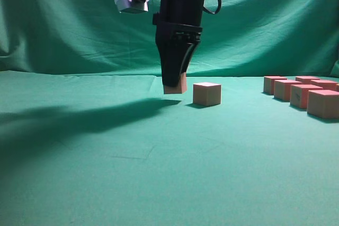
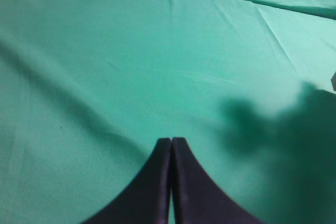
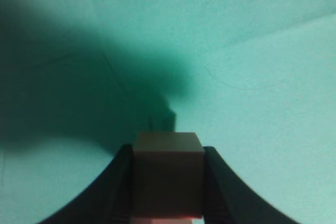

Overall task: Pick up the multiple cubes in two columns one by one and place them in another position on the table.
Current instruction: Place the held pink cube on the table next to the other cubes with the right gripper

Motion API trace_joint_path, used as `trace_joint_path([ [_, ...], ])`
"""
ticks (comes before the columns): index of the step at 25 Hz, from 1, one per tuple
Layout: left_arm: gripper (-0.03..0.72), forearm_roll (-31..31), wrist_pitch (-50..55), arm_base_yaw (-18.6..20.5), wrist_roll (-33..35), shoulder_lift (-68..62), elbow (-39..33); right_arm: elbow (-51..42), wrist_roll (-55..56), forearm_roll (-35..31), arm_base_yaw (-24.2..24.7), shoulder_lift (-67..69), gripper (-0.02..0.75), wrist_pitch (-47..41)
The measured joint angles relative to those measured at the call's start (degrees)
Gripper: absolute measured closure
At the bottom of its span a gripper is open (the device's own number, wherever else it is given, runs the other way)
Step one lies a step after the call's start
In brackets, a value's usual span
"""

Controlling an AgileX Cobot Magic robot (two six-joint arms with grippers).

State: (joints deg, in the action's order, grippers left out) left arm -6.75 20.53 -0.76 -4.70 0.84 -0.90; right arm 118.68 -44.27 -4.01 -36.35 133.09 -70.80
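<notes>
Gripping one cube [image 3: 168, 174] between its fingers, the right gripper [image 1: 175, 84] hangs it just above the table [image 1: 132, 178], close to the left of an already placed cube [image 1: 207, 93]; remaining cubes [image 1: 304, 95] sit well right; left gripper [image 2: 171, 182] is closed, empty

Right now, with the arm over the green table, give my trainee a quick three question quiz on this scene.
1. True or false: the right gripper grips a cube.
2. How do the left gripper jaws stand: A spread apart, B pressed together, C closed on a cube?
3. On which side of the held cube, in the exterior view, does the lone cube sit on the table?

Key: 1 true. 2 B. 3 right, apart from the cube group further right.
</notes>
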Motion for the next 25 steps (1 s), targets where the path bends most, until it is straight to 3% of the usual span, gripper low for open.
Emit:
trace_joint_path([
  [25, 0.688, 0.0, 0.0, 0.0, 0.0, 0.0, 0.0, 0.1, -0.1, -0.6, 0.2, 1.4, 0.471, 1.7],
])
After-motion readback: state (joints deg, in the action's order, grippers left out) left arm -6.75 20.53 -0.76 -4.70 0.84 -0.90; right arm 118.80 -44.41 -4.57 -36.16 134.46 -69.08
